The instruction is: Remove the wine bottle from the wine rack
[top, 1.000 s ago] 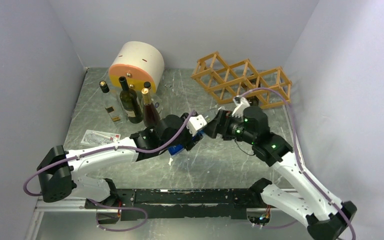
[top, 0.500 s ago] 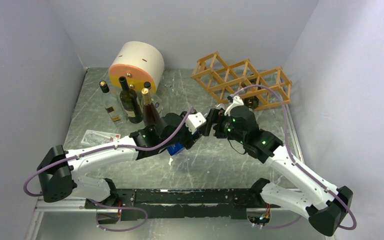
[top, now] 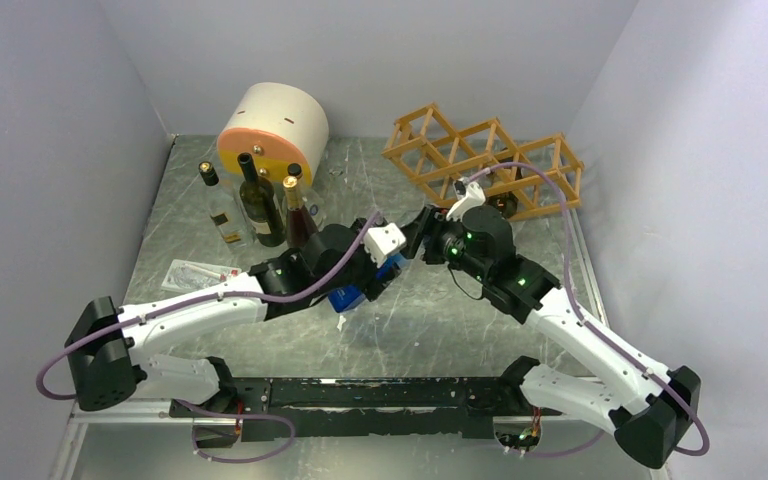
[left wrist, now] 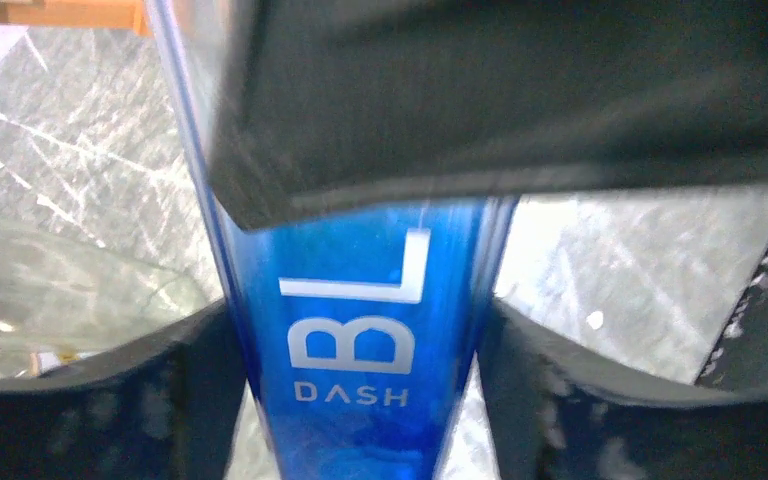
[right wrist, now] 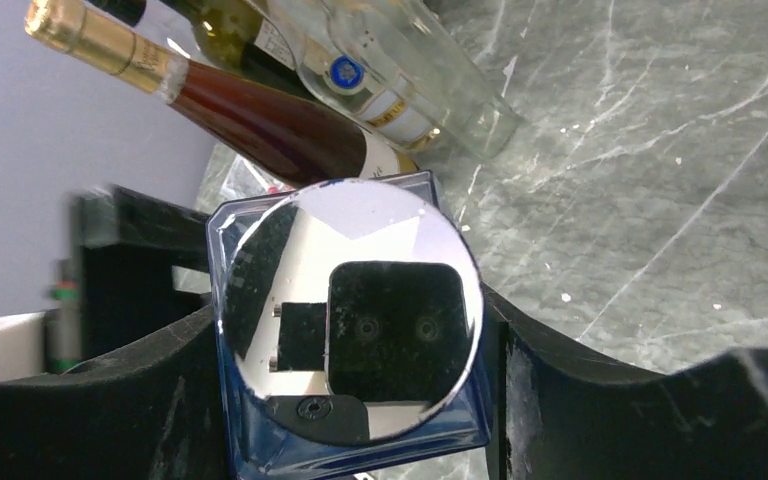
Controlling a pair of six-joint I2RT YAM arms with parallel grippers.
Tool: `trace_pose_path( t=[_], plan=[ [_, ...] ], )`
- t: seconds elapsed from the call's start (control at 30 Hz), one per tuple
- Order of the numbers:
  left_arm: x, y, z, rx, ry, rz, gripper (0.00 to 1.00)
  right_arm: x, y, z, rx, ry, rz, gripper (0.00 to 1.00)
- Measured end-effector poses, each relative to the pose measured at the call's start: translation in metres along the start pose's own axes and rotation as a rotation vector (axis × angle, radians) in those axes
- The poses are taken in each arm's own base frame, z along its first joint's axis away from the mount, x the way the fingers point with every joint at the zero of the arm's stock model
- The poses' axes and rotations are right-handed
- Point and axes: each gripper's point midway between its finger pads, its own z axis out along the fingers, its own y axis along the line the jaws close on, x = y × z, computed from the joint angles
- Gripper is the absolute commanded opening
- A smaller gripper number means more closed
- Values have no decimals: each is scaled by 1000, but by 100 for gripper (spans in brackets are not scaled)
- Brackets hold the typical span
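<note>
The wine bottle is a blue square glass bottle [top: 346,298] with a mirrored round end, held above the table's middle. In the left wrist view the bottle [left wrist: 355,300] reads "BL DASH". My left gripper [top: 380,268] is opening around its body, jaws at both sides [left wrist: 360,345]. My right gripper [top: 419,238] is shut on its mirrored end [right wrist: 350,300], and its black body crosses the top of the left wrist view. The orange-tan wine rack [top: 480,160] lies at the back right, apart from the bottle; a corner shows in the left wrist view [left wrist: 60,12].
A cream and orange cylinder [top: 272,128] lies at the back left. Several upright bottles [top: 260,200] stand in front of it; a gold-capped red one [right wrist: 240,110] and a clear one [right wrist: 400,85] show behind the mirrored end. A flat packet [top: 198,273] lies at left.
The right gripper has moved a little left and toward the back with the blue bottle between the grippers. The right arm has stretched further left.
</note>
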Motion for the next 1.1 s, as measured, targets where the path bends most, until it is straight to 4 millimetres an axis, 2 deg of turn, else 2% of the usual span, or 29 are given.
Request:
trace_pose_path(
  t=[0.07, 0.17, 0.2, 0.33, 0.5, 0.67, 0.83, 0.97, 1.1],
  plan=[
    [-11, 2, -3, -10, -41, 9, 100, 1, 0, 1, 0, 5, 2, 18],
    [-47, 7, -20, -28, -168, 11, 100, 16, -12, 5, 47, 61, -24, 2],
    [-60, 10, -28, -35, -215, 11, 100, 21, -17, 5, 63, 79, -36, 0],
    [-96, 22, -63, -68, -363, 4, 99, 22, -31, 5, 143, 120, -102, 0],
    [-127, 55, -113, -169, -554, -42, 95, 1, -22, 8, 152, 114, -185, 0],
    [-132, 98, -159, -337, -688, -126, 93, -15, -8, 24, 133, 113, -257, 0],
    [-125, 138, -194, -518, -761, -222, 92, -12, 9, 52, 92, 161, -393, 0],
    [-118, 156, -215, -617, -805, -273, 90, -4, 23, 72, 16, 205, -497, 0],
    [-116, 163, -226, -659, -837, -299, 88, -1, 37, 92, -71, 239, -583, 0]
  ],
)
